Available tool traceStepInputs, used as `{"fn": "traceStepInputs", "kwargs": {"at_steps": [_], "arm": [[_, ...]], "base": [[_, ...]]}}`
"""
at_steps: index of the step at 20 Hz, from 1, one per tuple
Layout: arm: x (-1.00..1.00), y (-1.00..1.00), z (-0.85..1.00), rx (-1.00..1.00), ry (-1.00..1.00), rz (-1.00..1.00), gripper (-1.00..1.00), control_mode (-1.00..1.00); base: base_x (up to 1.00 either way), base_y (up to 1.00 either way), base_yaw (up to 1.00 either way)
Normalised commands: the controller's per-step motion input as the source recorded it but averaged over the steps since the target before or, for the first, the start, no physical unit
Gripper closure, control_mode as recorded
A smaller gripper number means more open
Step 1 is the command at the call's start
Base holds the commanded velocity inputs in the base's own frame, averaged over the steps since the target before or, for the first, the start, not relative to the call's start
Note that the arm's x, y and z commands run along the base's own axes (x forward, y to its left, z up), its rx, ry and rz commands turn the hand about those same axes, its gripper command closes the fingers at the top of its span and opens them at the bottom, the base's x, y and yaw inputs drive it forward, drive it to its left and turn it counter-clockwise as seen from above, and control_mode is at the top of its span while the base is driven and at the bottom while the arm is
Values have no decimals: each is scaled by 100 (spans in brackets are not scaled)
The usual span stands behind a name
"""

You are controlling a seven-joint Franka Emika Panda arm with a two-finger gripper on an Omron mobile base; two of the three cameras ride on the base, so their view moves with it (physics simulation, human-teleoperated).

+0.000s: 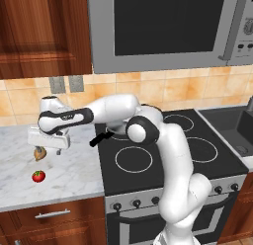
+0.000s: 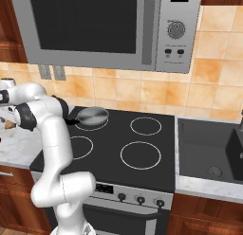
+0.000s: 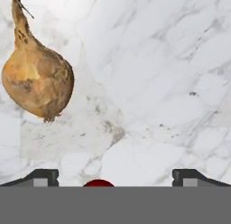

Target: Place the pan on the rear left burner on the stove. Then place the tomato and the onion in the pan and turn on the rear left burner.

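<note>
The pan [image 2: 93, 115] sits on the rear left burner [image 2: 90, 129] of the stove [image 2: 109, 151]; in the left base view my arm hides most of it and its black handle [image 1: 101, 138] sticks out to the left. On the marble counter left of the stove lie the onion [image 1: 39, 153] and the tomato [image 1: 38, 176]. My gripper [image 1: 49, 148] hangs open just above the counter, beside the onion. In the hand view the onion [image 3: 38, 81] is at upper left, the tomato's top [image 3: 98, 183] peeks up between the fingertips [image 3: 45, 177], and nothing is held.
A microwave [image 1: 163, 26] hangs over the stove. Black knobs [image 1: 136, 203] line the steel front panel. A dark sink [image 2: 209, 149] lies to the right of the stove. Wall outlets [image 1: 66, 84] sit behind the counter, under a wooden cabinet [image 1: 44, 31].
</note>
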Motion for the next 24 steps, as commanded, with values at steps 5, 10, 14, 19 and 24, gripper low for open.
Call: {"fn": "traceStepInputs", "kwargs": {"at_steps": [5, 10, 14, 19, 24], "arm": [[8, 22, 0, 0, 0, 0, -100, -100], [15, 8, 0, 0, 0, 0, -100, -100], [25, 0, 0, 0, 0, 0, -100, -100], [24, 5, 0, 0, 0, 0, -100, -100], [21, 18, -3, 0, 0, 0, -100, -100]], "base": [[0, 0, 0], [0, 0, 0], [0, 0, 0], [0, 0, 0], [0, 0, 0]]}}
